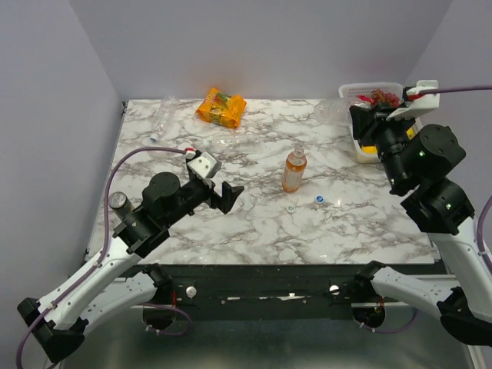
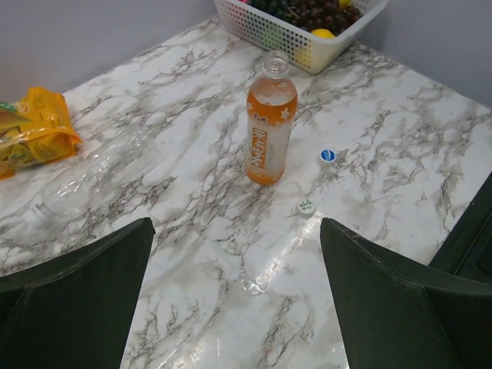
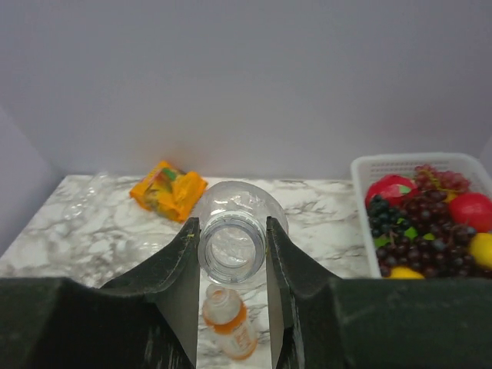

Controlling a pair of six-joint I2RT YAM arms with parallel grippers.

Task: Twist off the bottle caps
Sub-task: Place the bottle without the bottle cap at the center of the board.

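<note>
Marble-patterned surface [image 1: 254, 238] carries all items. White plastic basket of fruit [image 1: 350, 92] sits at the far right corner. Orange snack packet [image 1: 221, 106] lies at the far edge; not part of the task.

Left gripper [image 2: 234, 231]: jaws spread wide, holding nothing, hovering above the surface, left of the orange bottle.

Right gripper [image 3: 231, 223]: clamped on the neck of a clear colourless plastic bottle [image 3: 240, 196], raised above the surface near the basket. Its mouth is open, no cap on it.

Small plastic bottle with orange label [image 1: 294, 171] stands upright mid-surface, mouth open.

Two further clear bottles lie on their sides at the far left, one at the edge [image 1: 163, 115], one nearer centre [image 1: 223, 144]. The one at the edge is capped; whether the other is capped cannot be read with certainty.

Tiny white round cap [image 1: 290, 207] and tiny blue round cap [image 1: 319, 199] lie loose just in front of the orange bottle.

Judgement: roughly halfway, between bottles. Next move calls for the right arm to put down its open bottle and the free left gripper to fetch a lying bottle, which is transparent, round and likely to roll.
</note>
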